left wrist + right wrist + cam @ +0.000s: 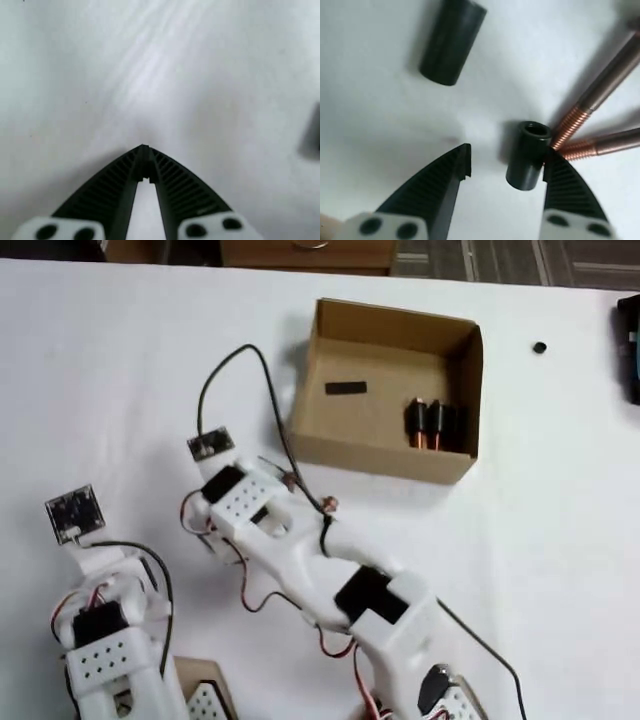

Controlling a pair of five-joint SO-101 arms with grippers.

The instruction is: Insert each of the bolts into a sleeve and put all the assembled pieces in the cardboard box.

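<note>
The ribbed black right gripper (506,159), spread wide, straddles a smooth cylindrical sleeve (527,157) beside two threaded copper bolts (592,95). The left gripper (144,152) is pinched closed, empty. The cardboard box (380,455) holds assembled pieces (430,425).

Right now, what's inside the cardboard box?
In the cardboard box: black sleeves with copper bolts by the right wall, and a flat black strip. Its near wall hides the floor behind it.

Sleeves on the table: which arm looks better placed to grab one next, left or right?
Right, probably. The right claw is open around a black sleeve, with two copper bolts lying just beside it. The left claw is shut over the white table.
</note>
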